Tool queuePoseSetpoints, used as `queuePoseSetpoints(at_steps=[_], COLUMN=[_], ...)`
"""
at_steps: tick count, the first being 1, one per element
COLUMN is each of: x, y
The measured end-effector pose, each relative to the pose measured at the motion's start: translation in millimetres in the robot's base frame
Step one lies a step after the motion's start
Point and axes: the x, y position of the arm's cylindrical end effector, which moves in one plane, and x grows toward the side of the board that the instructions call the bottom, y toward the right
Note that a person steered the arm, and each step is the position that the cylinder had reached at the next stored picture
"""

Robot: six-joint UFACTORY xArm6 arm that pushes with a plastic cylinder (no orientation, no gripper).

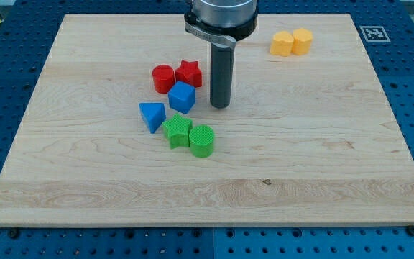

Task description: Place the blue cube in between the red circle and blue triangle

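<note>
Tool, plain rod grasping nothing, my tip (221,106) on desk (322,144); blue cube (182,97) just left, between red circle (163,78) and blue triangle (152,116).

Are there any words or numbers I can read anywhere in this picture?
No words or numbers can be read.
The only sign is a black-and-white square marker on the blue table, just outside the wooden board's top right corner; it is a pattern, not letters.
The blocks carry no writing.
</note>
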Motion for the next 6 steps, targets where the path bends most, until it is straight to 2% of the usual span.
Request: queuePoseSetpoints(at_steps=[5,6], x=[2,2], y=[-72,-68])
